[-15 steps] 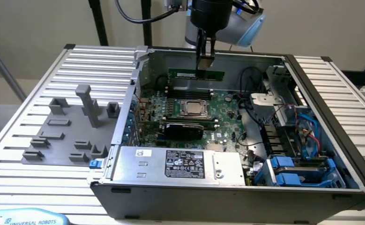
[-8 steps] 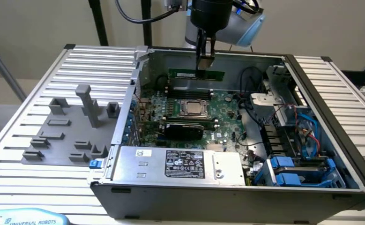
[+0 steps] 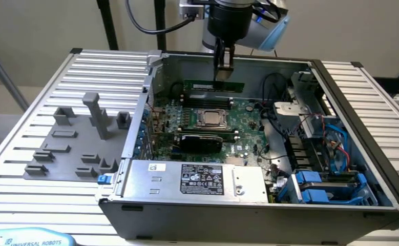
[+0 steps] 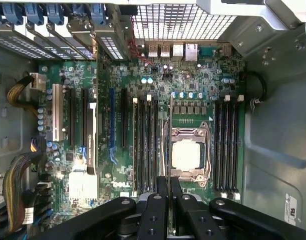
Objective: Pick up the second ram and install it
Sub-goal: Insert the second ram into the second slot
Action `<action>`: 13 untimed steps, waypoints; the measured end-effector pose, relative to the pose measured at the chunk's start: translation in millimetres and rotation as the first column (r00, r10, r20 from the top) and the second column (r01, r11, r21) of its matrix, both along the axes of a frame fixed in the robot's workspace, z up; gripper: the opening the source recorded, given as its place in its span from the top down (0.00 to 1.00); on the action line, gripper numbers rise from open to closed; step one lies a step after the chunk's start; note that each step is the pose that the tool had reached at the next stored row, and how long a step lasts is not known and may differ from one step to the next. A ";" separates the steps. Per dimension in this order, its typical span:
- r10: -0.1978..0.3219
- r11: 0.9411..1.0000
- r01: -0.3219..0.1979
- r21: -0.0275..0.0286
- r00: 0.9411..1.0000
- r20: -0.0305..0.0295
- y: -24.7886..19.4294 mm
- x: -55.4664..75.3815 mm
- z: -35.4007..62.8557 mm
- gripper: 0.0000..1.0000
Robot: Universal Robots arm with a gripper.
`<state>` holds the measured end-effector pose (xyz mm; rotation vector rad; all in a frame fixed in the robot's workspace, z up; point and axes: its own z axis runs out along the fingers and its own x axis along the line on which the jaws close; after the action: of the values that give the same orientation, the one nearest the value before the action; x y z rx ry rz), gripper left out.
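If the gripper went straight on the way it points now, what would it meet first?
Probably the black memory slots beside the square silver processor on the large green motherboard. The thin green ram stick clamped in the gripper leads, so its edge would touch first; which slot is unclear.

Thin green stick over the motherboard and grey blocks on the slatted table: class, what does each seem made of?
Thin green memory stick: likely matt circuit-board laminate, green face with dark components. Grey blocks: probably matt plastic, uniformly dull grey, no shine.
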<state>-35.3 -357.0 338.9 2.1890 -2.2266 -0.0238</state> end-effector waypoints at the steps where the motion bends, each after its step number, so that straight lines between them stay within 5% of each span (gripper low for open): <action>1: 0.000 1.000 0.000 0.000 1.000 0.000 -0.5 0.0 -1.7 0.86; 13: 0.000 1.000 0.000 0.001 1.000 0.000 -10.0 -0.1 -23.6 0.86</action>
<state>-35.4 -367.0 315.3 2.1894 -2.2272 -0.0246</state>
